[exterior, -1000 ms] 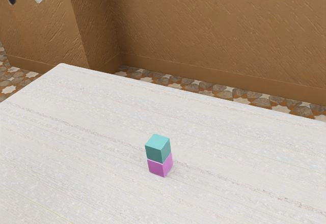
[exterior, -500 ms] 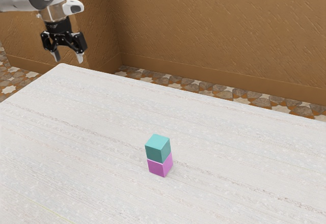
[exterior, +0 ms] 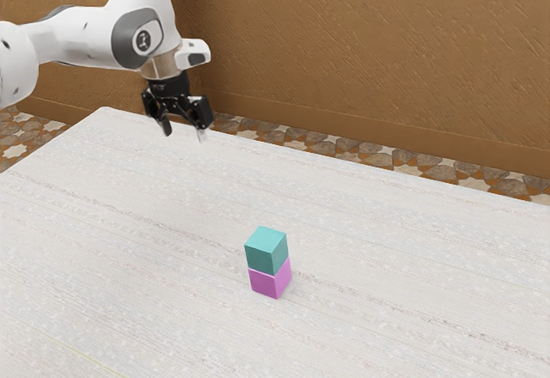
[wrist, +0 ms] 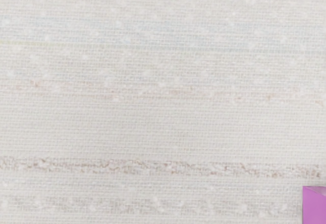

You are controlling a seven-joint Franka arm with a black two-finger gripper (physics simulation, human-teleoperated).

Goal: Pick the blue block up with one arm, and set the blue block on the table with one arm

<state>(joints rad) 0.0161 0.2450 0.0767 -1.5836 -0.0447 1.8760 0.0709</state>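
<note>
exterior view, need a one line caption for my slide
Open gripper hovering over a white table, clear of a blue block stacked on a pink block.

The plain, smooth-faced teal-blue cube (exterior: 265,252) sits level on top of the magenta cube (exterior: 268,283); the white, streaked, woven-textured table (exterior: 129,275) lies beneath the magenta cube.

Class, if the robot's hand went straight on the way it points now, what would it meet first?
The hand points down, so it would probably meet the white tabletop first, missing the blue block and pink block; exactly where it would land is hard to judge.
</note>
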